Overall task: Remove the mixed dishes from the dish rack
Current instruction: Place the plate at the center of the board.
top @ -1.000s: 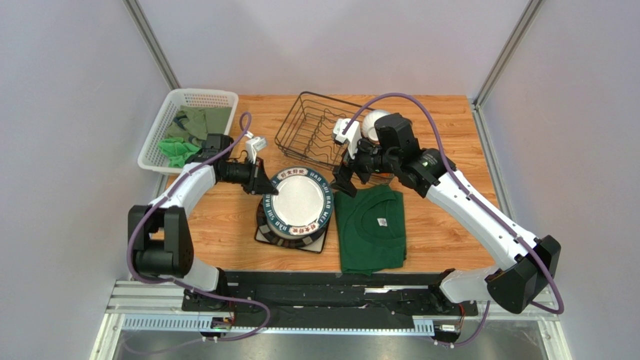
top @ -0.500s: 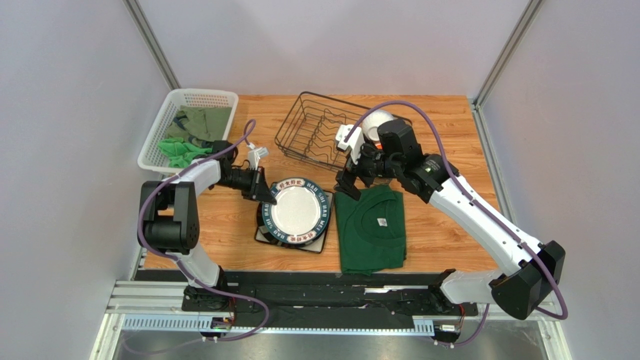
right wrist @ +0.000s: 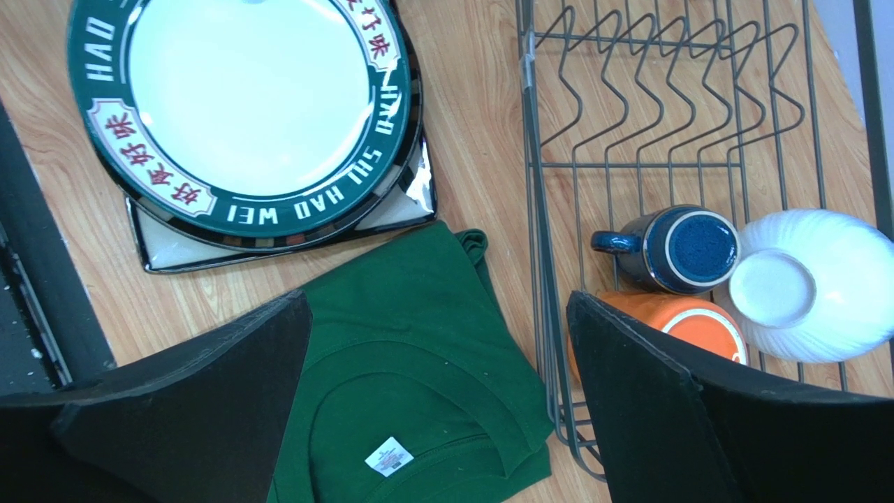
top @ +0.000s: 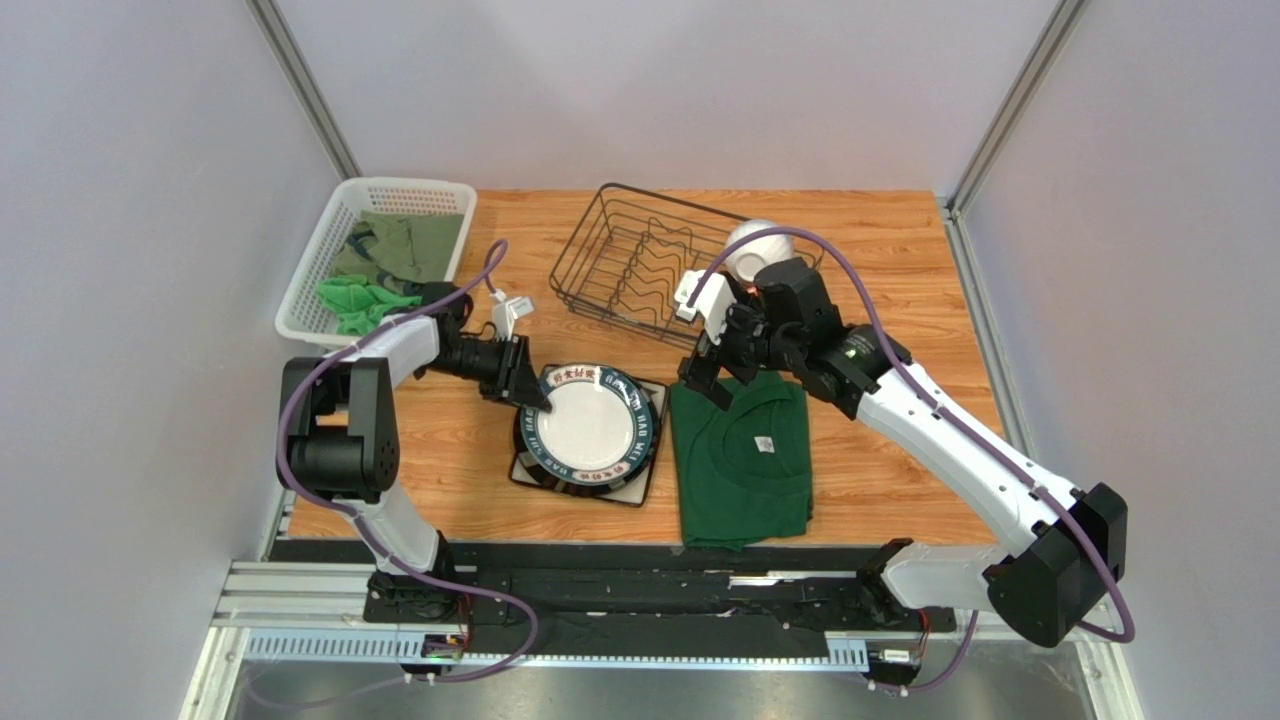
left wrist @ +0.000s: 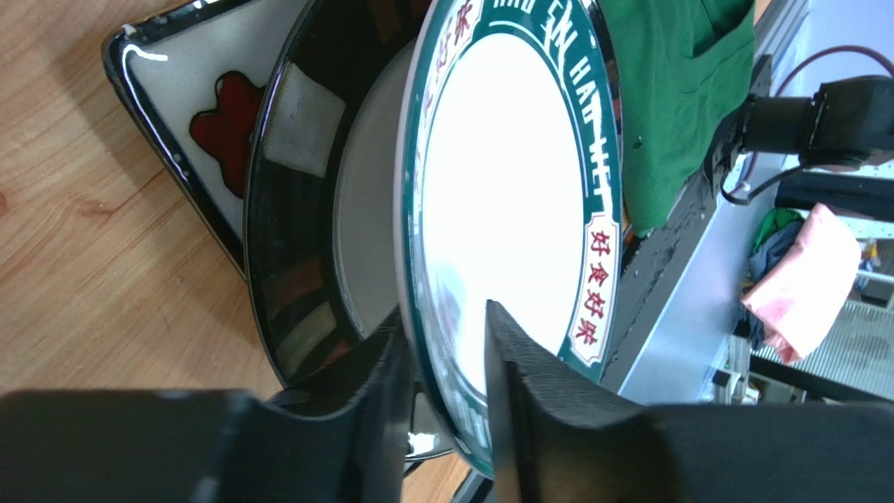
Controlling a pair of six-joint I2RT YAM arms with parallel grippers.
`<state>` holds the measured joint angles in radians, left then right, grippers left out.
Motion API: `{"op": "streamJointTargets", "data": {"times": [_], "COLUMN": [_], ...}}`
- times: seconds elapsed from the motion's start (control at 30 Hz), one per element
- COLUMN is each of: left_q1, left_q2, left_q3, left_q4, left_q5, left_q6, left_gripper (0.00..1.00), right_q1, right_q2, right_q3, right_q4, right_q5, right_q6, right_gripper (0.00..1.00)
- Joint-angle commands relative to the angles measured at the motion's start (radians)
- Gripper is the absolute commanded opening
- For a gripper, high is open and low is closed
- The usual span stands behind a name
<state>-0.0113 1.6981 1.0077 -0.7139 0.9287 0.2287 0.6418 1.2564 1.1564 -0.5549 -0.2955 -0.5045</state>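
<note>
The round dark-rimmed plate (top: pixel 589 425) lies stacked over the square plate (right wrist: pixel 157 247) on the worktop (top: pixel 451 458), the left gripper (left wrist: pixel 443 330) jaws astride its rim (grip cannot be determined), while the right gripper (right wrist: pixel 439 304) jaws stand released beside the dish rack (right wrist: pixel 540 262), presumably readied for the dark blue mug (right wrist: pixel 687 248), orange mug (right wrist: pixel 705 323) and white bowl (right wrist: pixel 829 283) inside.

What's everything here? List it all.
table: one, wooden, under everything
basket: one, white, far left
cloths: a heap, green, in the basket
dish rack: one, dark wire, far middle
bowl: one, white, in the rack
blue mug: one, dark blue, in the rack
orange mug: one, orange, in the rack
round plates: two, dark-rimmed, stacked on the square plate
square plate: one, white, red flower, under them
shirt: one, green, folded right of the plates
left fingers: two, black, astride the top plate's rim
right fingers: two, black, wide apart above the shirt
</note>
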Motion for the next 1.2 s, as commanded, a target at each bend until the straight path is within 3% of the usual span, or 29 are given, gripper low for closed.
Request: {"op": "streamJointTargets", "data": {"times": [0.0,0.13,0.73,1.17], "left_q1": [0.005,0.005,0.005,0.004], "left_q2": [-0.025,-0.021,-0.072,-0.175], "left_q3": [0.034,0.037,0.034,0.029], "left_q4": [-0.007,-0.007,0.021,0.051], "left_q5": [0.009,0.007,-0.175,-0.28], "left_q6": [0.0,0.001,-0.023,-0.032], "left_gripper": [0.41,0.48,0.58,0.64], "right_q1": [-0.014,-0.022,-0.033,-0.057], "right_q2": [-0.025,-0.031,-0.035,0.044], "right_q3": [-0.018,-0.038,-0.061,0.023], "right_q4": [0.061,0.073,0.081,0.084], "right_q5": [0.041,0.041,0.148,0.285], "right_q6": [-0.031,-0.029,-0.051,0.004], "right_gripper": [1.0,1.0,1.0,1.0]}}
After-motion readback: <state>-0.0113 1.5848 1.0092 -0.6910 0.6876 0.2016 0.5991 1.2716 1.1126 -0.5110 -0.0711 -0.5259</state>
